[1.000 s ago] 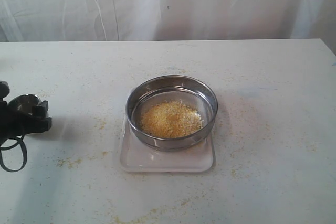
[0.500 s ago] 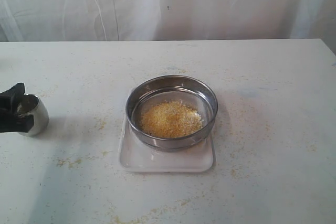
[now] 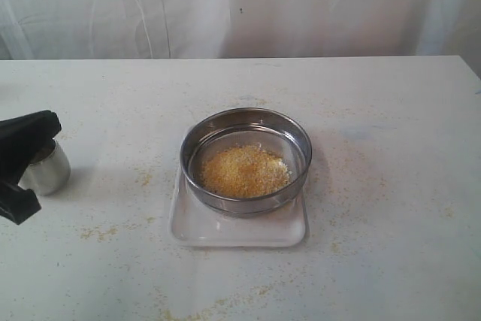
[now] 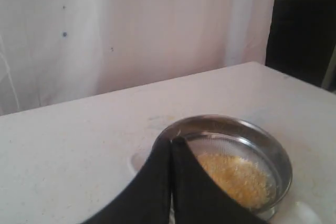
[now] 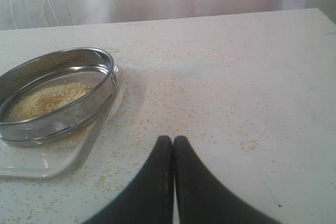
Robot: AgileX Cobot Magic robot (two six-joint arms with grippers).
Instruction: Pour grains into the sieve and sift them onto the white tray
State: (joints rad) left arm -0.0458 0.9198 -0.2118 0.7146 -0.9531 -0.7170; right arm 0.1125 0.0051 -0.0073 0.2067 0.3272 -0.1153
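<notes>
Yellow-tan grains (image 3: 244,171) heaped in sieve (image 3: 246,159)

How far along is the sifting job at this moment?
Done: the pour looks finished. The grains lie heaped in the sieve, which sits on the white tray, and the steel cup stands on the table off to the side. In hand: nothing; the left gripper and right gripper are both shut and empty. Left: the sifting, since the pile sits on the mesh and the tray's visible front looks bare.

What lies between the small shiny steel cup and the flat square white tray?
Only bare white tabletop with a few yellowish specks; the exterior view shows it.
</notes>
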